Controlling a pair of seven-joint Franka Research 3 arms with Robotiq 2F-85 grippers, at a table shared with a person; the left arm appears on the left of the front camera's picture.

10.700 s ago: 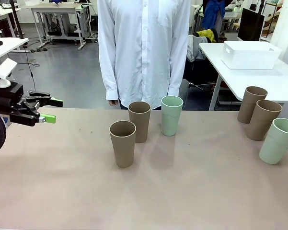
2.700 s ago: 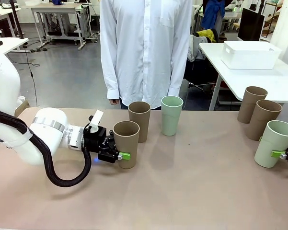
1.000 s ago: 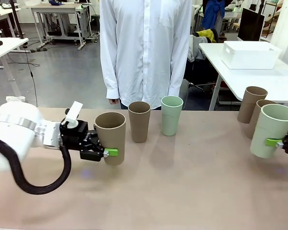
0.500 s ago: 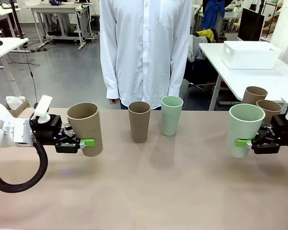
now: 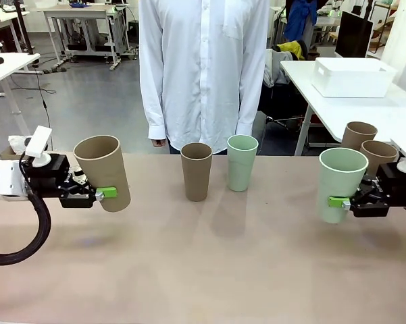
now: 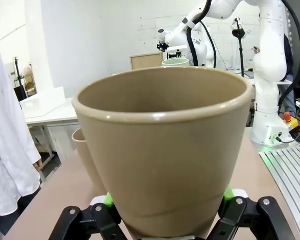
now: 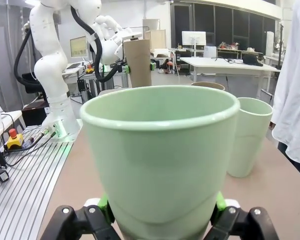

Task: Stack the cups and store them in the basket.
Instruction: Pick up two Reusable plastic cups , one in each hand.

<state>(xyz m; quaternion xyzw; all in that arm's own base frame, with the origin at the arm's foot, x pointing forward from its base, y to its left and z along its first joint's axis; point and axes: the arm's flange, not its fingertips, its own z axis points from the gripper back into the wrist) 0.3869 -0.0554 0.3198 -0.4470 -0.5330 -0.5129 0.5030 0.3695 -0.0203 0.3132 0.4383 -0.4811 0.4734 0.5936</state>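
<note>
Tan table (image 5: pixel 209 270); landmark is the centre brown cup (image 5: pixel 196 170), upright on it. White basket (image 5: pixel 353 76): far right of landmark, on a side table (image 5: pixel 392 115) behind. Tilted brown cup (image 5: pixel 103 172): well left of landmark, clamped between the left gripper (image 5: pixel 98 196) fingers. Held mint cup (image 5: pixel 340 183): well right, upright, gripped by the right gripper (image 5: pixel 338 202). Standing mint cup (image 5: pixel 242 162): just right of landmark. 2 brown cups (image 5: pixel 359 135): farther right, behind the held mint cup.
</note>
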